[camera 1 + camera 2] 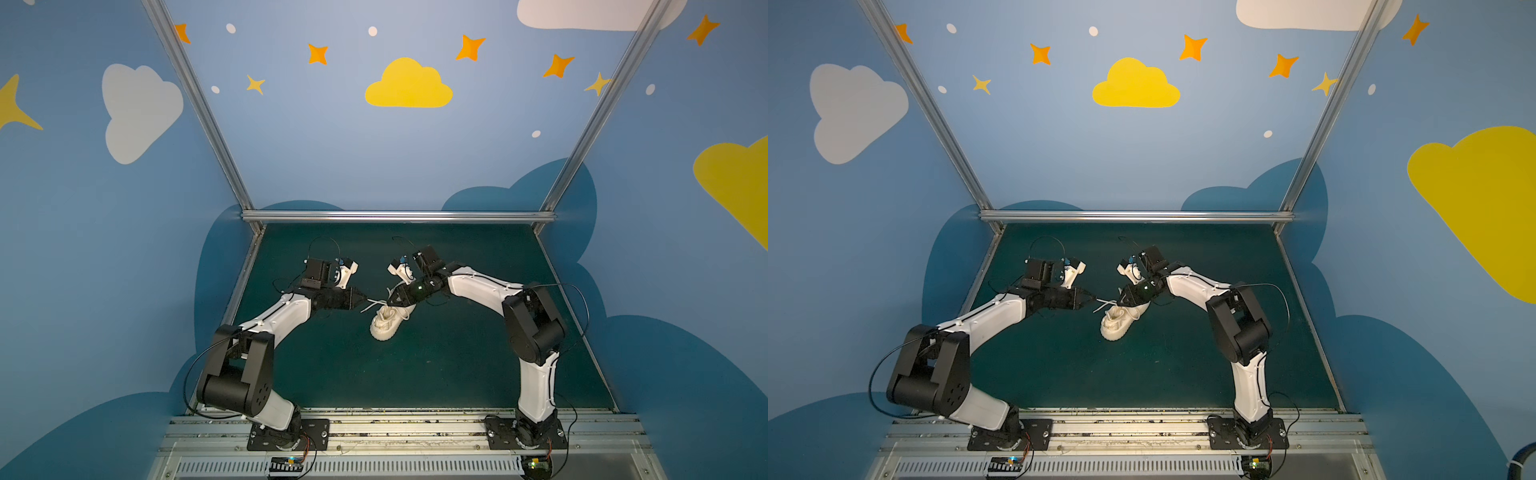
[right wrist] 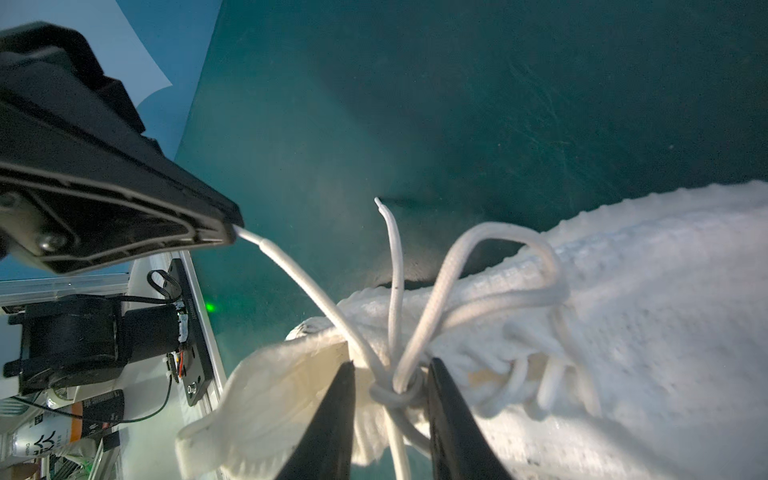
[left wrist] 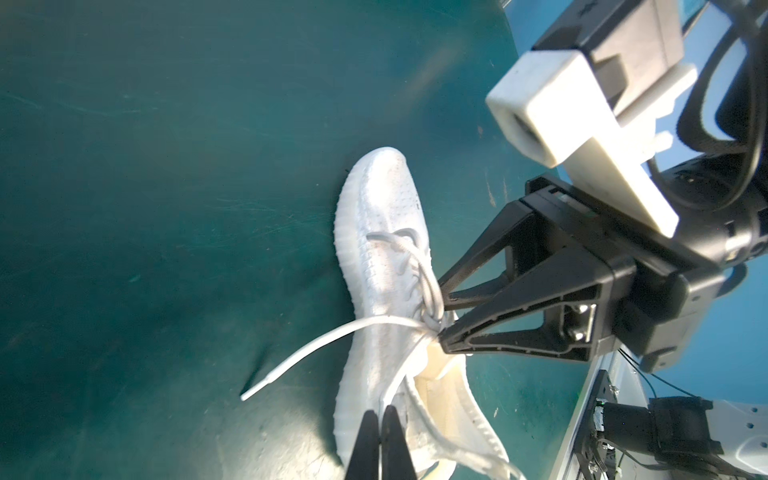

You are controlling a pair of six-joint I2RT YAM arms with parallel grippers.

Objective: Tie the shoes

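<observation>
Left gripper: in both top views it sits just beside the sneaker, on the sneaker's left. Its jaws are pressed together and pinch the tip of one lace strand.
Right gripper: it reaches in over the sneaker's toe and instep. Its jaws stand a little apart, one on each side of the knot. A slim gap shows beside one of them, and I cannot tell whether the other touches the cord.
Gripper tips: they face each other, near but apart, with the laces between them.
Sneaker: a single cream-white knit shoe with a ribbed off-white sole, resting near the middle of the worktop. The heel points toward the arms' bases and the toe toward the far rail, partly under the right gripper.
Sneaker's mouth: it gapes open and shows pale lining.
Laces: cream-white round cord, threaded up the instep and gathered into the knot just ahead of the mouth.
Loop: a single loop rises out of the knot and arches back over the instep.
Held strand: it runs from the knot in a shallow curve to the left gripper, clear of the worktop.
Free lace end: a second strand curves away from the knot with its tip loose. I cannot tell whether the tip touches the worktop.
Worktop: a dark green mat with faint scuffs.
</observation>
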